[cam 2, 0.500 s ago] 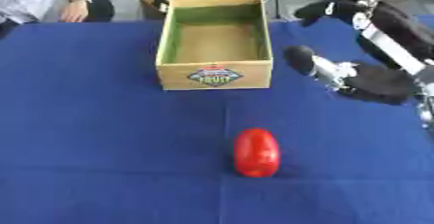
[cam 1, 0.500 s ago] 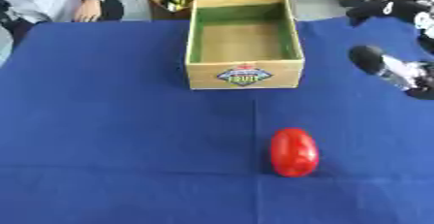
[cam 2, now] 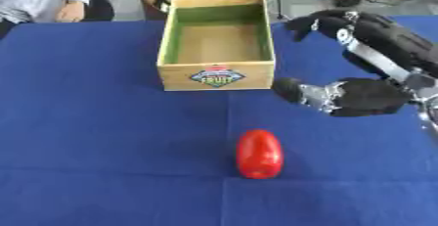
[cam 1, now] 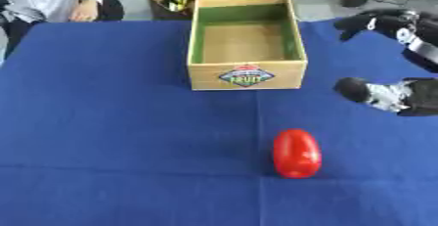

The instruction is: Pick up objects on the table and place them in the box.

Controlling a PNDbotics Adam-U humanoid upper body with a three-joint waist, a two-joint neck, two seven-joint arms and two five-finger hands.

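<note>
Reaching is only beginning as the right hand [cam 2: 363,97], fingers relaxed and empty, is hovering beside the open box [cam 2: 217,75], needing to descend onto the red tomato [cam 2: 259,154] lying nearer on the blue table [cam 2: 94,137].

Glossy smooth red object [cam 2: 259,153]; matt wooden box [cam 2: 217,76]; blue cloth table cover [cam 1: 111,122], matt

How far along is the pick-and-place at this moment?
Nothing looks done yet: the box shows only its bare floor inside. Nothing is in hand either; the right hand hangs over the blue table to the box's right, holding nothing, its fingers unclear. Left to do: the red object lies untouched on the cloth in front of the box.
</note>
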